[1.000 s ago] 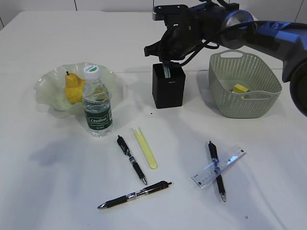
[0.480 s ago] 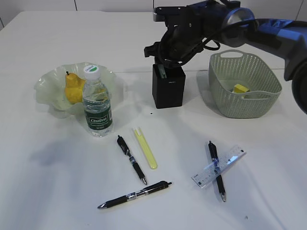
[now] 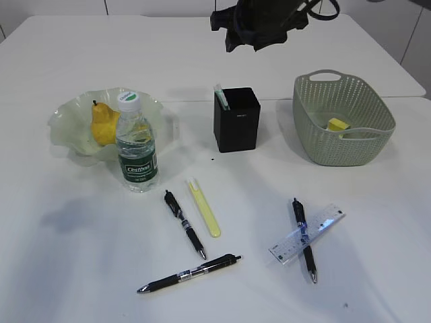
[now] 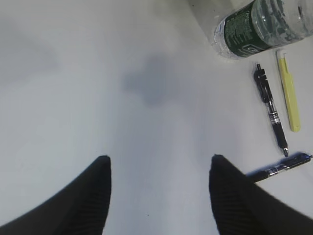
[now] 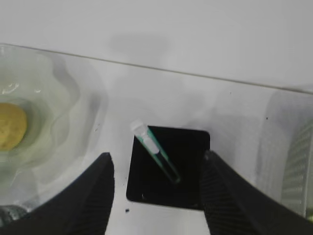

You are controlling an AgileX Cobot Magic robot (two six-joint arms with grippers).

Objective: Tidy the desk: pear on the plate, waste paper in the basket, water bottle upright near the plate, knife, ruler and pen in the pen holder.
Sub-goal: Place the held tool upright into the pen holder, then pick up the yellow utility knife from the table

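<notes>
A large white desk (image 3: 81,269) seen at a slant from the front, partly tidied. At the top, the right gripper (image 5: 156,196) hangs directly above the black pen holder (image 3: 237,120), its jaws spread and empty; a slim green-and-white item (image 3: 221,96), probably the knife, leans inside the holder. That drop-off looks finished, so the next move calls for reaching down to something loose at the front of the desk. The sage-green basket (image 3: 316,151) at right holds a small yellow piece (image 3: 338,124), likely the waste paper. At left, the ruffled pale green plate (image 3: 64,121) holds the yellow pear (image 3: 102,124), and the water bottle (image 3: 137,145) stands upright just in front of it. The left gripper (image 4: 159,196) hovers spread and empty over bare desk. The clear ruler (image 3: 326,222) lies front right, crossed by a black pen (image 3: 304,239); two more black pens (image 3: 183,224) (image 3: 192,274) and a yellow stick-shaped item (image 3: 205,210) lie in the middle.
</notes>
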